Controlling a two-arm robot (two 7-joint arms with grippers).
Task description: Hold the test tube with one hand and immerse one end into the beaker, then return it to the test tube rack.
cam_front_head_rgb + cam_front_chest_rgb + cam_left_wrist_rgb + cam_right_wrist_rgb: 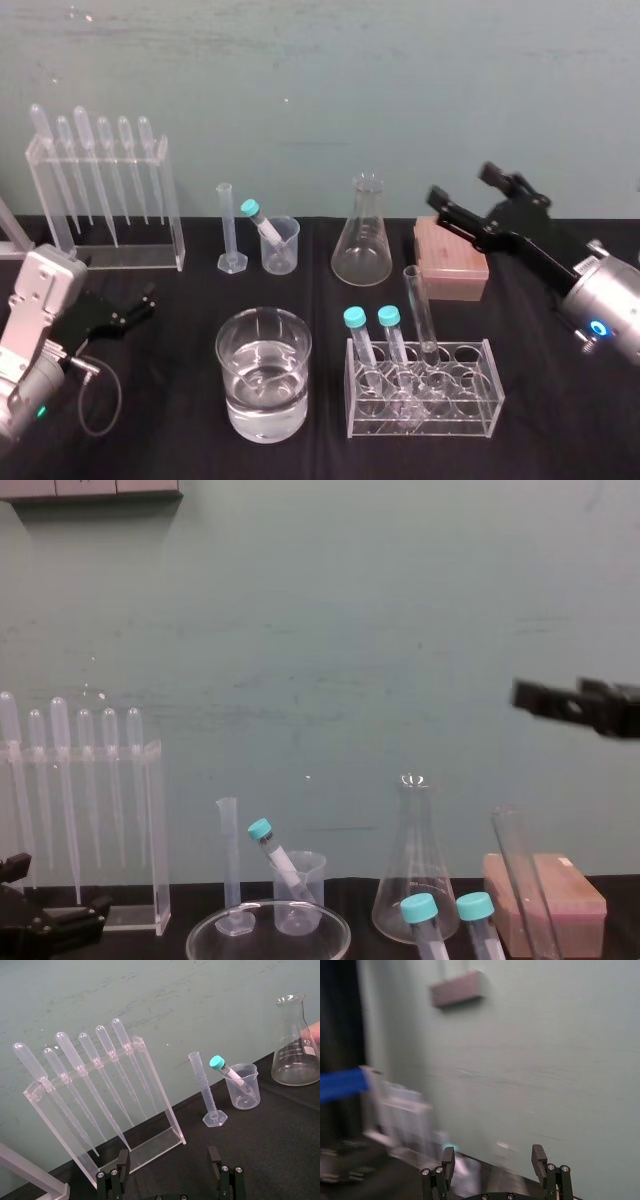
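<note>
**Left gripper** (138, 308): low over the table (170, 440) at its left edge, near the pipette stand (172, 225). Fingers (123, 1160) wide, nothing between them. Idle.

**Beaker** (228, 350): front centre, part-filled with clear liquid. The chest view cuts it off below its rim.

**Test tube** (420, 315): upright in the rack (470, 405), just right of two teal-capped tubes (358, 335) and untouched. Its lower end is hard to separate from the clear rack walls.

**Right gripper** (460, 182): raised above and behind the rack, well apart from the tube. Fingers (538, 1157) wide and empty.

**Step, as judged:** the tube sits in the rack and no dip is under way. Whether the grasp is ahead or the task is complete cannot be told.

**Next move, if ahead:** lower the right gripper onto the tube's upper length, close, lift straight up clear of the rack, and carry it left to the beaker.
</note>
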